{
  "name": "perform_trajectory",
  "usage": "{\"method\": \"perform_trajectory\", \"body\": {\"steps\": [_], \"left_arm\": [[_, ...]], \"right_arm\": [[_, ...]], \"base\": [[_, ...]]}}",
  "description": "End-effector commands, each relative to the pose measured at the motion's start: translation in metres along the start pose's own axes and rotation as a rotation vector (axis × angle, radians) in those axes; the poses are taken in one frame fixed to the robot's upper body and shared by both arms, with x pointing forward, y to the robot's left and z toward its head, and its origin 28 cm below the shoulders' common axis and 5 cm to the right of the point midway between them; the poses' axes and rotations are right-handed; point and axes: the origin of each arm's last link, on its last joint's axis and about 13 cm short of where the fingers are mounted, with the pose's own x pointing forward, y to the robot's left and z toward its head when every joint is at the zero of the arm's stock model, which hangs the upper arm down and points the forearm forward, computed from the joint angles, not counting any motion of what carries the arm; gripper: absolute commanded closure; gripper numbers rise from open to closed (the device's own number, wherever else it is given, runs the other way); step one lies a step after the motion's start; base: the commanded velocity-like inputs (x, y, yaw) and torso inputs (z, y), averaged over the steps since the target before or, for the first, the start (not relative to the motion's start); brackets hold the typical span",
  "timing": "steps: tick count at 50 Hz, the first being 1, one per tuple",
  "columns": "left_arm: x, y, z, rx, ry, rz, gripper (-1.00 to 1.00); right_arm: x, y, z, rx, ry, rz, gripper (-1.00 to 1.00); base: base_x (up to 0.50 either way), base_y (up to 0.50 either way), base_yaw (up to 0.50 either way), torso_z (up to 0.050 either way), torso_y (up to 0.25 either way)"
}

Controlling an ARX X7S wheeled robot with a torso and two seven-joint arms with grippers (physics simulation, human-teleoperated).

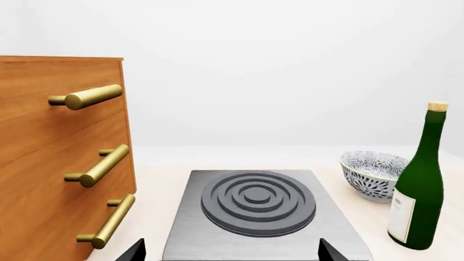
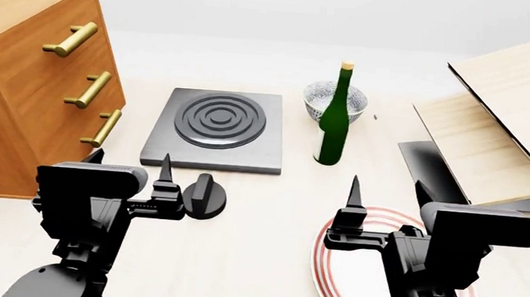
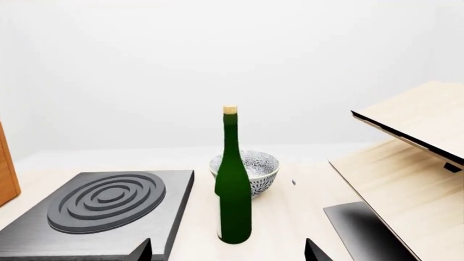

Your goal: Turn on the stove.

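The stove is a flat dark-grey slab with one round burner of concentric rings, lying mid-table. Its small black ridged knob stands on the table just in front of the slab's near edge. My left gripper is open and empty, just left of the knob, with its right finger beside it. In the left wrist view the stove lies straight ahead between the open fingers of the left gripper; the knob is hidden there. My right gripper is open and empty over the plate. In the right wrist view, the right gripper faces the green bottle.
A wooden drawer cabinet with brass handles stands left of the stove. A green bottle and a patterned bowl stand right of it. A red-ringed white plate lies under the right arm. Slanted wooden boards stand far right.
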Motion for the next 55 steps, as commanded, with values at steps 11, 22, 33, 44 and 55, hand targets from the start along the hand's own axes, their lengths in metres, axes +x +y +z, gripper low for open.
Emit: {"method": "perform_trajectory", "body": {"steps": [11, 22, 33, 44, 55], "left_arm": [[0.057, 0.026, -0.058, 0.102, 0.021, 0.172, -1.00], [0.069, 0.029, -0.086, 0.124, 0.034, 0.212, -1.00], [0.076, 0.020, -0.107, 0.090, 0.068, 0.212, -1.00], [0.083, 0.015, -0.121, 0.108, 0.086, 0.215, -1.00], [0.088, 0.002, -0.131, 0.126, 0.098, 0.194, -1.00]], "right_arm": [[0.000, 0.000, -0.004, -0.008, 0.010, -0.004, -1.00], [0.000, 0.001, -0.005, -0.006, 0.014, -0.001, -1.00], [0.000, 0.001, -0.006, -0.006, 0.015, 0.007, -1.00], [0.000, 0.001, -0.007, -0.005, 0.019, 0.007, -1.00], [0.000, 0.002, -0.006, -0.004, 0.019, 0.012, -1.00]], "base": [[0.00, 0.00, 0.00, 0.000, 0.000], [0.00, 0.00, 0.00, 0.000, 0.000], [0.00, 0.00, 0.00, 0.000, 0.000], [0.00, 0.00, 0.00, 0.000, 0.000], [0.00, 0.00, 0.00, 0.000, 0.000]]}}
